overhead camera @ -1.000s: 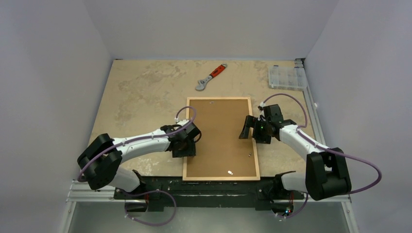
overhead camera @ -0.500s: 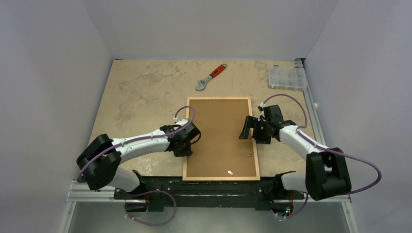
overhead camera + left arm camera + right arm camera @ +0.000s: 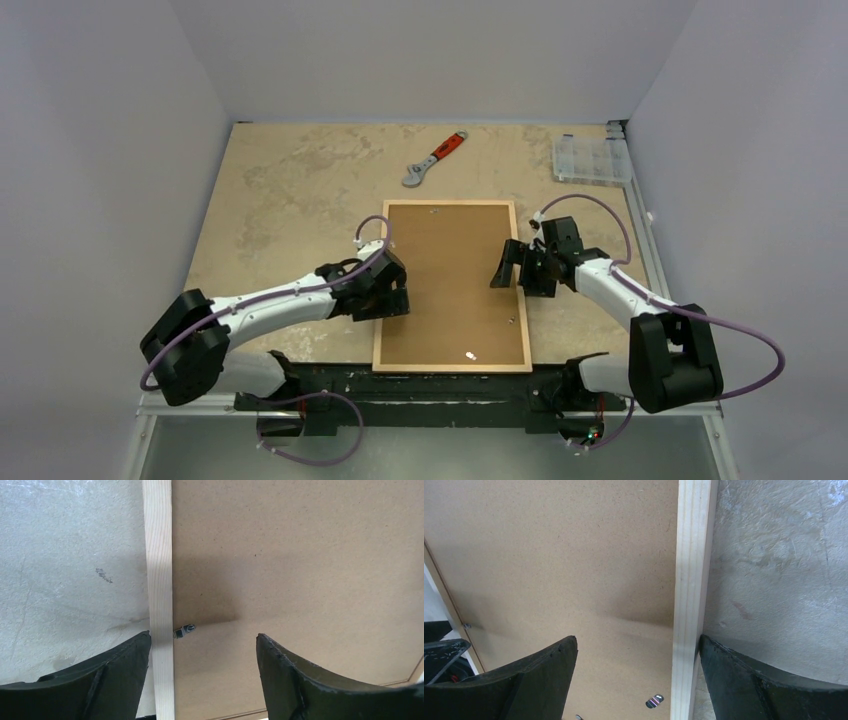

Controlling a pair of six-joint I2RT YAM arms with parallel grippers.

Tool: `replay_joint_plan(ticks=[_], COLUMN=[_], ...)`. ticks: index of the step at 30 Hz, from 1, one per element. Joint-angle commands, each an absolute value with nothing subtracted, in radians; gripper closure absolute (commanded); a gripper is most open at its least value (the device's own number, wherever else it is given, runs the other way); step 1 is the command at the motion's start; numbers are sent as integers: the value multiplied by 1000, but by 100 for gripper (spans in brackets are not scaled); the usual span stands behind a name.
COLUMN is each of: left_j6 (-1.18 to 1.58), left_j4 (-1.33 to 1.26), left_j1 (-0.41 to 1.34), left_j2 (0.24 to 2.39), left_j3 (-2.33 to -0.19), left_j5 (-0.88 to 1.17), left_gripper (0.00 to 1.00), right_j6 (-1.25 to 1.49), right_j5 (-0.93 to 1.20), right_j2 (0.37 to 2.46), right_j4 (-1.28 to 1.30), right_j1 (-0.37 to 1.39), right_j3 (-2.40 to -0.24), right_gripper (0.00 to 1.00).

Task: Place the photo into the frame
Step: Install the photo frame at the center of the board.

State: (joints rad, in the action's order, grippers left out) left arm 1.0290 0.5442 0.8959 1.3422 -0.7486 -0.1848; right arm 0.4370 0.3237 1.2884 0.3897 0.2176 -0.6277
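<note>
1. Nearest, flat on the mottled beige bench (image 3: 290, 190): the frame (image 3: 452, 203), face down, with light wood strips around a plain brown backing board (image 3: 455, 260). Short near strip close to the bench's front edge, long sides running away from it.
2. At the frame's left strip, in its nearer half: left gripper (image 3: 388, 300), jaws spread wide and holding nothing. 1 finger over bare bench outside the strip, the other over the board. Small metal turn clip (image 3: 184, 630) on the board just beside the strip, between the 2 fingers.
3. At the right strip, slightly farther back: right gripper (image 3: 512, 272), jaws likewise apart and empty, straddling the strip. Outer finger close against the strip's outside edge, inner finger over the board. Contact with the wood: cannot tell.
4. Beyond the frame's far strip: a red-handled adjustable wrench (image 3: 433, 159), lying on a diagonal.
5. Farthest, in the far right corner: a clear plastic compartment box (image 3: 592, 159).
</note>
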Motion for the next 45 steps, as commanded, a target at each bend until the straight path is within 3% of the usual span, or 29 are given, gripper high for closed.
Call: replay_joint_plan(ticks=[1,7,16,28,39,45], left_j6=[1035,1037,1009,1020,1019,1016], left_j4=[402,304,507,557,548,528], left_j1=[855,765,703,697,696,697], left_j2=[1285,1240,1120,1123,1132,1146], left_j3=[-694,-601,-602,-620,-615,-612], left_j5=[-133,-49,-149,-188,-188,-176], left_gripper=[25,25,24,22,22,22], right_j6=[445,489,542,469,505,516], right_j5=[382,377,317,182,103,70], right_j2=[1275,1314,1434,1295,1273,1308], right_j4=[371,329,302,469,523,533], right_j1=[229,292,434,442,526,563], right_j3=[-611,-626,-723,-682,-641,-652], right_gripper=[10,10,10,7,18,35])
